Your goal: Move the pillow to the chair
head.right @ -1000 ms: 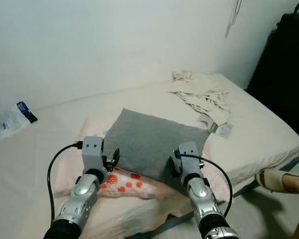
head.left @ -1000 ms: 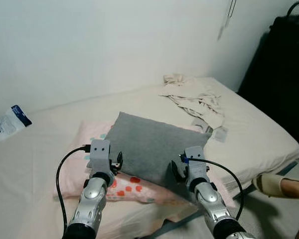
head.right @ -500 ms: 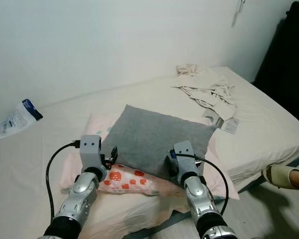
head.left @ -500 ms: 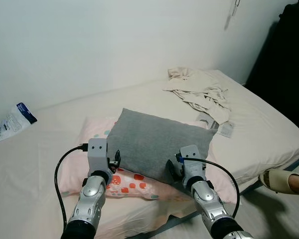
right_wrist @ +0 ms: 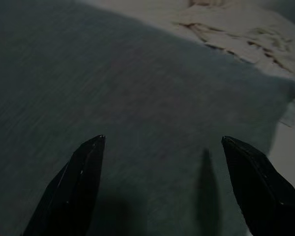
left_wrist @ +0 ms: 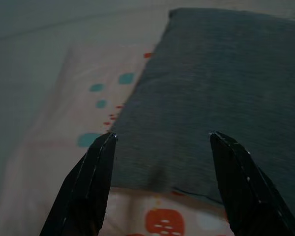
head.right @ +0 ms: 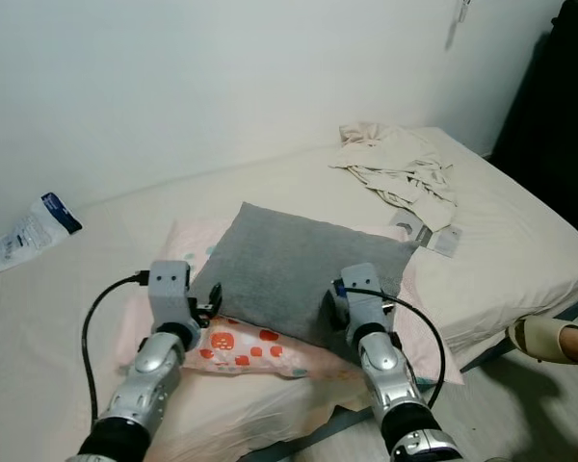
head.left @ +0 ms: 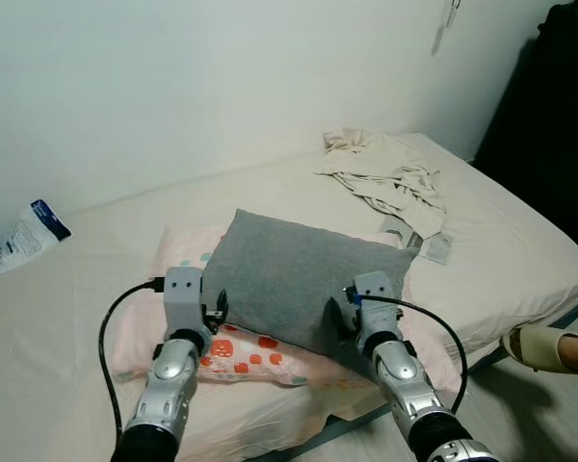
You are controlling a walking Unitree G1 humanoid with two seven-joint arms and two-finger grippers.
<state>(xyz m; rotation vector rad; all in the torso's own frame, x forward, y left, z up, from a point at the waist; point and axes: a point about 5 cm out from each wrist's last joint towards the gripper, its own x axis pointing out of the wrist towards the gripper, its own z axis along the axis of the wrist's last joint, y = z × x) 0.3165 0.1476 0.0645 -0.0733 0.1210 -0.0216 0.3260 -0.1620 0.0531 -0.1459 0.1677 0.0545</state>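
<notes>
Bed (head.left: 67, 289) by white wall; grey pillow (head.left: 299, 279) lies on pink patterned pillow (head.left: 173, 269) at its near edge. Crumpled cloth (head.left: 380, 178) further back. Left gripper (left_wrist: 160, 142) and right gripper (right_wrist: 162, 142) at grey pillow's near edge, fingers spread wide, holding nothing.

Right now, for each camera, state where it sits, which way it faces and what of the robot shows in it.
Left eye view: on the head, looking forward and down at the bed; both silver arms reach to the grey pillow.
Right eye view: the other head eye, same scene, both arms.
Left wrist view: on the left wrist, looking along the open left gripper at the grey pillow's near edge over the pink pillow.
Right wrist view: on the right wrist, open right gripper over the grey pillow.
Shared: all four show the grey pillow.
</notes>
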